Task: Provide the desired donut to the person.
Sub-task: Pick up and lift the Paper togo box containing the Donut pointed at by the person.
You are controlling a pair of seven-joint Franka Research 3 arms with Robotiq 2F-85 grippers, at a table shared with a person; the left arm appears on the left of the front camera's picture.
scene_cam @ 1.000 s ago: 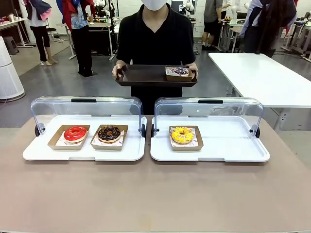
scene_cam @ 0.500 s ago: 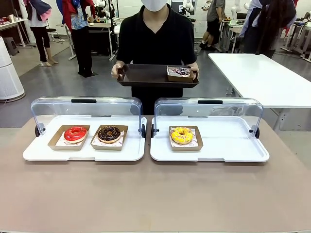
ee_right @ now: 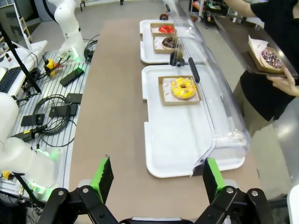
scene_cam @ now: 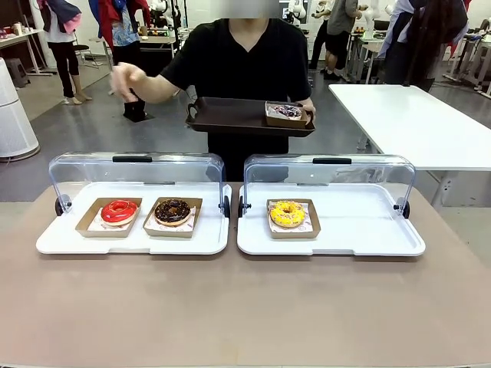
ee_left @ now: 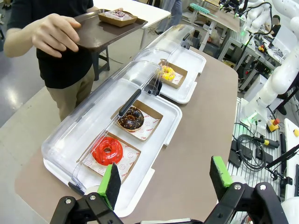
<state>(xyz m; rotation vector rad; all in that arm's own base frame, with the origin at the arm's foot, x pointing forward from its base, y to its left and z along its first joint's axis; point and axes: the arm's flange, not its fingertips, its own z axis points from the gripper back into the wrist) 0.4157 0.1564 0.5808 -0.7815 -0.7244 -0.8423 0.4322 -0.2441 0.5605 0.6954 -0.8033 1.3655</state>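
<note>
Early on, seemingly: no pick made. In the left case (scene_cam: 54,244), red donut (scene_cam: 119,211) and chocolate donut (scene_cam: 172,211); in the right case (scene_cam: 368,244), yellow donut (scene_cam: 288,213), all boxed under raised lids. Beyond, the person (scene_cam: 238,61), hand (scene_cam: 125,79) raised leftward, brown tray (scene_cam: 226,116) bearing a sprinkled donut (scene_cam: 287,111). On the left gripper (ee_left: 166,176) and right gripper (ee_right: 157,175), jaws wide apart, empty. Near desk (scene_cam: 245,307) bare; lid edges crowding the far side.

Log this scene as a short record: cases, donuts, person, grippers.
left case: lid open; holds red donut and chocolate donut
right case: lid open; holds yellow donut
person: carries brown tray with sprinkled donut; free hand raised
left gripper: fingers open, empty
right gripper: fingers open, empty
</note>
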